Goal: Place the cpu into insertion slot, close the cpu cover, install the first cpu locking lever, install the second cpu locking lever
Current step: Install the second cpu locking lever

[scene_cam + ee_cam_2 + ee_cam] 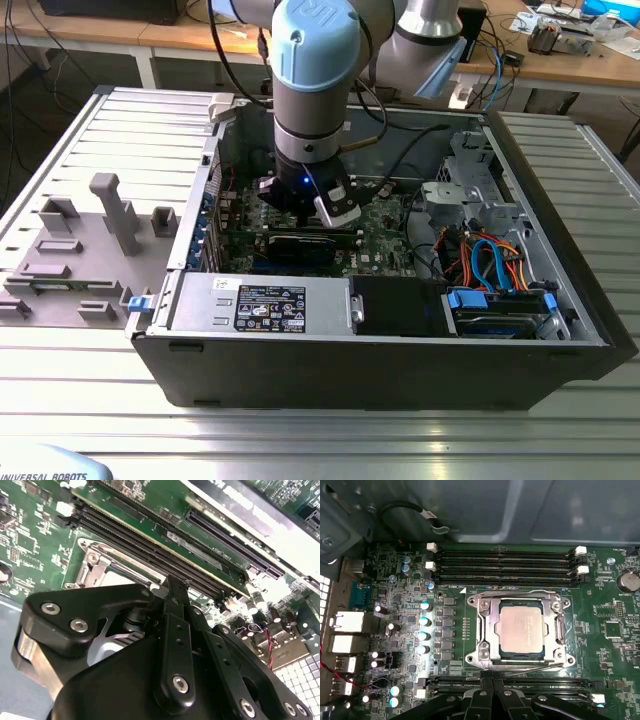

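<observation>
1. Surface: open black PC case (380, 350) lies on a ribbed aluminium table (300, 420). Grey fixture blocks (110, 215) sit on the table toward the exterior view's left of the case. Wooden benches (180, 35) with cables and clutter run behind.
2. Exterior view: arm (315, 90) reaches straight down into the case, gripper (335, 215) low over the green motherboard (385, 240). Power supply (265, 303) with its label lies along the near wall, orange and blue cables (490, 262) toward the exterior view's right. Socket area is hidden by the wrist here.
3. First wrist view: cpu (521, 628) sits flat in the insertion slot (490, 652), silver top showing through the window of the cpu cover (487, 630), which lies down over it. A thin locking lever (535, 668) runs along the socket edge nearest the gripper. Memory slots (505, 562) lie beyond the socket, another row (520, 682) between socket and gripper.
4. Second wrist view: gripper (176, 587) fingers pressed together into one narrow tip, nothing pinched, tip just over the socket frame (100, 565) beside the long memory slots (165, 555).
5. First wrist view has the finger bases (492, 700) meeting at the middle, consistent with that.
</observation>
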Robot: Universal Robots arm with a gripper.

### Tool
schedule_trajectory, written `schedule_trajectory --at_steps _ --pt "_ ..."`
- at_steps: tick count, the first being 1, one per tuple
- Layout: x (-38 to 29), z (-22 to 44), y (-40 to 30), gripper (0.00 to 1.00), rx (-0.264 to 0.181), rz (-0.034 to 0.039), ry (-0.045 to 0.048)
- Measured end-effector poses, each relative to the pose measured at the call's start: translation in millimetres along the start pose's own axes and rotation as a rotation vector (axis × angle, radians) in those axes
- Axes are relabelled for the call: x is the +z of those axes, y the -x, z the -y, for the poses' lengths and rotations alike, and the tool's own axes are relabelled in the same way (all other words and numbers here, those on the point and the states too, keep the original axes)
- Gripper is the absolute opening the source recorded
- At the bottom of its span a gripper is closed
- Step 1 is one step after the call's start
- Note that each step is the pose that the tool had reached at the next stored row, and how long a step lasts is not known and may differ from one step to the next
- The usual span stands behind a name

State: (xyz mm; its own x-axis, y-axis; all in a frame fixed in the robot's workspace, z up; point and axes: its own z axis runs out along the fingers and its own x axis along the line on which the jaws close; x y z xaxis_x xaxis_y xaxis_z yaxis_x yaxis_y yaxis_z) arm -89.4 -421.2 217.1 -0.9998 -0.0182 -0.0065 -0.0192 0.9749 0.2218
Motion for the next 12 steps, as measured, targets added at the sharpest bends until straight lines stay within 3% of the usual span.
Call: schedule_trajectory --at_steps 2,6,12 --pt "2.5 2.3 -4.9 0.11 0.0 0.0003 0.0089" --pt "7.5 4.5 -9.3 0.11 0.0 0.0004 0.0169" --pt "13.1 5.9 -12.2 0.11 0.0 0.0005 0.0326"
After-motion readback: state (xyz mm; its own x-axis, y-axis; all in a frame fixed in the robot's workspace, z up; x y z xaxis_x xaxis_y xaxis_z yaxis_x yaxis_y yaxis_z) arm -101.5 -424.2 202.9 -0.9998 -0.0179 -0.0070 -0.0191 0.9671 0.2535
